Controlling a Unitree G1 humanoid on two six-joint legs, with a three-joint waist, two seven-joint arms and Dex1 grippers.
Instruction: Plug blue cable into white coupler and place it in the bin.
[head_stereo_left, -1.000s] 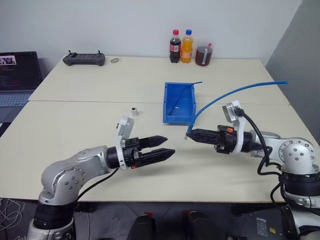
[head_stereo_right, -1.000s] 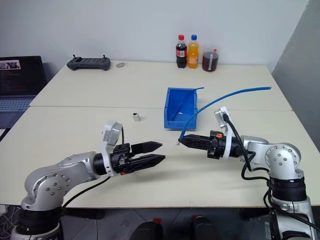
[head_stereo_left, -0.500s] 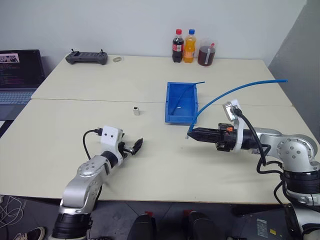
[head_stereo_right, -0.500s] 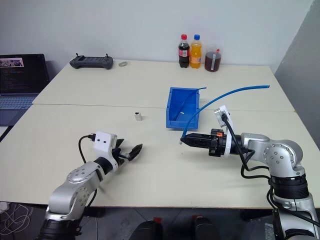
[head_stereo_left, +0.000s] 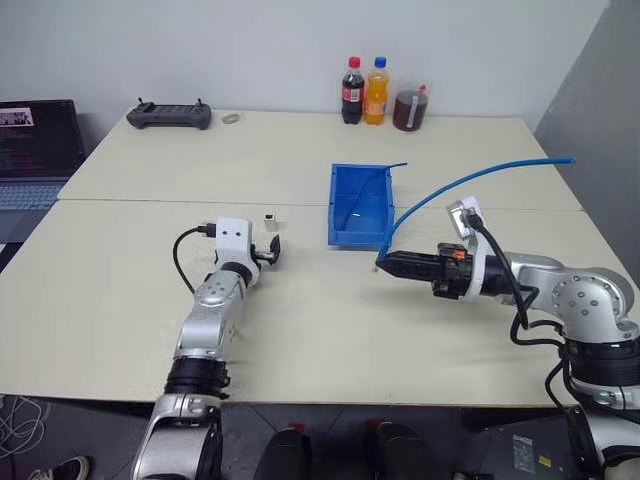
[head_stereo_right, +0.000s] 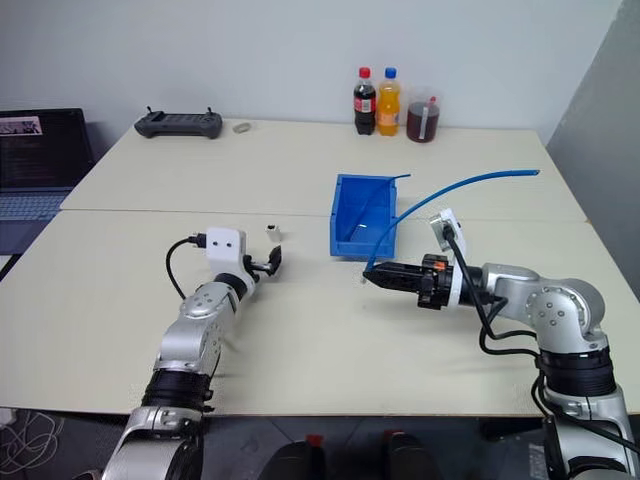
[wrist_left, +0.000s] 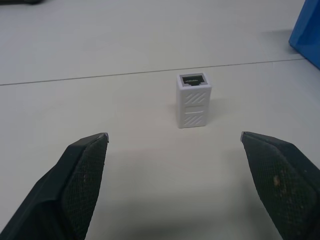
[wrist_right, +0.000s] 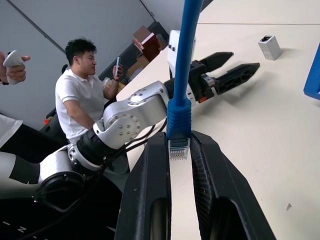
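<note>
Our left claw (head_stereo_left: 271, 250) stands wide open just short of the white coupler (wrist_left: 194, 100), which sits upright on the table (head_stereo_left: 120, 290) with its dark socket facing up, a little way from the blue bin (head_stereo_left: 358, 205). Our right claw (wrist_right: 179, 150) is clamped on the blue cable (head_stereo_left: 470, 182) right behind its clear plug, the rest arching away toward the table's right edge.

We judge the coupler light and easy to tip: if one finger (wrist_left: 80, 170) meets it first, it may topple or skid aside. Gripping it over the socket would block the plug. The trailing cable could also drag or snag on the bin's rim.

We can read no writing: the bottles (head_stereo_left: 362, 92) at the back show labels too small to make out.
</note>
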